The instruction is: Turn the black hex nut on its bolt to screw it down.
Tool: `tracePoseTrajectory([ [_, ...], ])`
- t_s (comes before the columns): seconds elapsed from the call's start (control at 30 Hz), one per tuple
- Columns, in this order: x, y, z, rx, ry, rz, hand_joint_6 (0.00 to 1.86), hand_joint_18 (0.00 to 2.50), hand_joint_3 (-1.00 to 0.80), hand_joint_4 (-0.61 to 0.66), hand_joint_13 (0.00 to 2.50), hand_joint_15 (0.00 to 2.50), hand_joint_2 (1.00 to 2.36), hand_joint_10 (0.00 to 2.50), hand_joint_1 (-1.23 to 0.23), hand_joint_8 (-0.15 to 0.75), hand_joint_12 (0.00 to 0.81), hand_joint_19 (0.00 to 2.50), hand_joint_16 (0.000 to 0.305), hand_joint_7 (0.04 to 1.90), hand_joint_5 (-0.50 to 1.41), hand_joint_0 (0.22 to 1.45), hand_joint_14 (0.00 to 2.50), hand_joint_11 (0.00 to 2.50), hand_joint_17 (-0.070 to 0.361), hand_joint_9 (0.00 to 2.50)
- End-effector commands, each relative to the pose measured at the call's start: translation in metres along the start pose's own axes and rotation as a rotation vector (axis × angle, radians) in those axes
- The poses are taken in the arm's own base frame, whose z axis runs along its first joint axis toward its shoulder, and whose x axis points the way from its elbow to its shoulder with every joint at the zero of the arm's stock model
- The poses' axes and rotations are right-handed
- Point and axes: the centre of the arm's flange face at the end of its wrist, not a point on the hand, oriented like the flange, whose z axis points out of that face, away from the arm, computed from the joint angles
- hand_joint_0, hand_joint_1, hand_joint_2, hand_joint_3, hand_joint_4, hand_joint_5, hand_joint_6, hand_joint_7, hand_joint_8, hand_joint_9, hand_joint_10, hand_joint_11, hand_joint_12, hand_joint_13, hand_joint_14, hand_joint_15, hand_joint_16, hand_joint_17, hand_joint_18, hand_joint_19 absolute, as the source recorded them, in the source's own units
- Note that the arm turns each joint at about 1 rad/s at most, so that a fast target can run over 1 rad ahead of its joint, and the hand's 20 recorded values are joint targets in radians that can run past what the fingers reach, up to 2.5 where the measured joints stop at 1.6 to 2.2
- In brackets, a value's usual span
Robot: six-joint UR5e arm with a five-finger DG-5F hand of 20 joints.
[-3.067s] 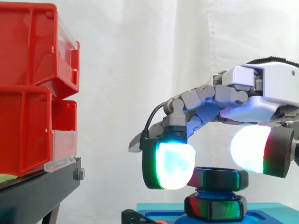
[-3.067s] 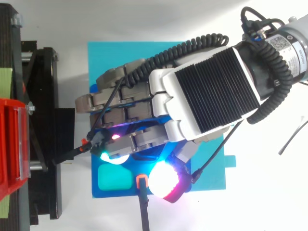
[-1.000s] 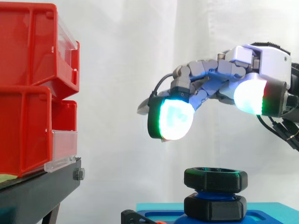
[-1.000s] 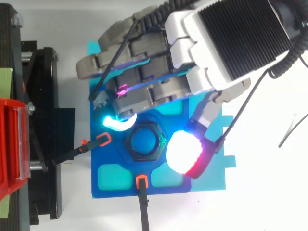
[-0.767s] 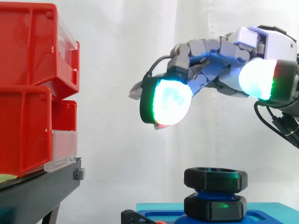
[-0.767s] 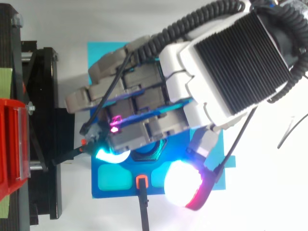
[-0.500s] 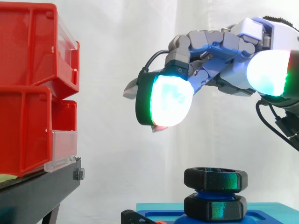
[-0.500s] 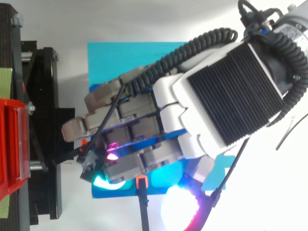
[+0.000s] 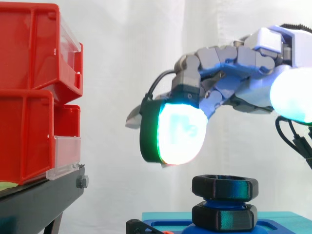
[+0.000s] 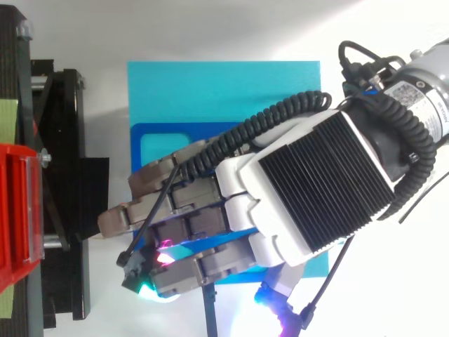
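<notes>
The black hex nut (image 9: 224, 187) sits on the blue bolt (image 9: 223, 201), a short way above a second black nut (image 9: 224, 216) at the bolt's foot. My hand (image 9: 246, 92) hovers above the nut without touching it. It is open, with fingers gently bent and nothing in them. One glowing green-white fingertip (image 9: 175, 134) hangs lower left of the palm, and the thumb's white pad (image 9: 295, 95) is at the right edge. From above, my hand (image 10: 316, 189) covers the nut and bolt.
Red bins (image 9: 29, 97) are stacked on a black stand (image 9: 39, 200) at the left, seen from above as bins (image 10: 14, 210) and stand (image 10: 63, 175). The bolt stands on a blue plate (image 10: 210, 91). A black clamp with an orange tip (image 9: 141, 227) lies at the plate's left edge.
The hand, down at the nut three seconds ago, has let go and risen. Over the last second it swung toward the side camera and now hangs a little lower, covering the nut from above.
</notes>
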Motion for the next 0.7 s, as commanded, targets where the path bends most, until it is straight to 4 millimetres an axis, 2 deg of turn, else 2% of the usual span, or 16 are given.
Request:
tracePoseTrajectory([
  [0.0,0.009,0.001,-0.004,0.002,-0.011,-0.003,0.5,0.43,-0.5,0.27,0.51,0.17,1.0,0.01,-0.26,0.315,0.325,0.57,0.055,1.04,-0.04,0.51,0.01,0.31,0.124,0.86],
  [0.47,0.011,-0.002,-0.009,-0.009,-0.002,-0.005,0.5,0.41,-0.5,0.27,0.49,0.17,1.0,0.01,-0.26,0.31,0.328,0.57,0.055,1.04,-0.04,0.51,0.01,0.31,0.124,0.86],
  [0.57,0.029,-0.004,-0.009,-0.009,0.013,0.008,0.5,0.41,-0.5,0.27,0.49,0.17,1.0,0.01,-0.26,0.309,0.329,0.57,0.055,1.04,-0.04,0.51,0.01,0.32,0.123,0.86],
  [0.63,0.031,-0.006,-0.009,-0.01,0.009,0.006,0.5,0.41,-0.5,0.28,0.49,0.17,1.0,0.01,-0.26,0.313,0.329,0.57,0.055,1.04,-0.04,0.51,0.01,0.32,0.123,0.86],
  [0.67,0.038,-0.007,-0.01,-0.009,0.013,0.012,0.5,0.41,-0.5,0.28,0.49,0.18,1.0,0.01,-0.26,0.313,0.329,0.57,0.055,1.04,-0.04,0.51,0.01,0.32,0.123,0.86],
])
